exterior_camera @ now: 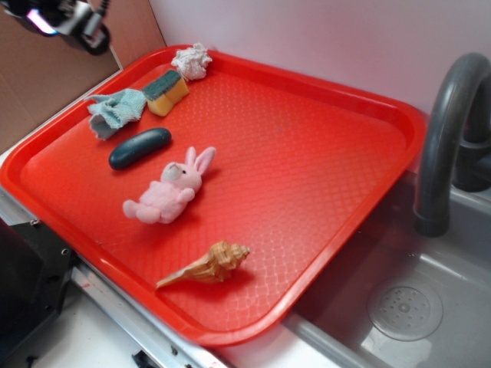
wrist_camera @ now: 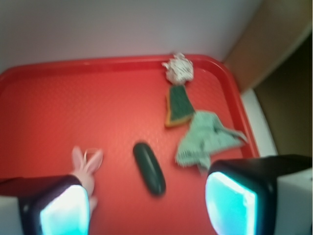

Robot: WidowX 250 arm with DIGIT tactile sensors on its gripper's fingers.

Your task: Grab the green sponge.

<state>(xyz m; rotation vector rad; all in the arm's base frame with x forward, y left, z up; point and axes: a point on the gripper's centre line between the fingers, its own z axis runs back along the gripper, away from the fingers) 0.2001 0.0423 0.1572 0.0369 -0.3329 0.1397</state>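
Observation:
The green sponge is a small yellow block with a dark green top, lying near the far left corner of the red tray. In the wrist view the green sponge lies ahead and to the right, between a white wad and a pale cloth. My gripper is open, high above the tray, its two fingers wide apart with nothing between them. From the exterior view only part of the gripper shows at the top left corner, well above and left of the sponge.
On the tray lie a pale teal cloth rag, a crumpled white wad, a dark teal oblong object, a pink toy bunny and a seashell. A grey faucet and sink are at the right.

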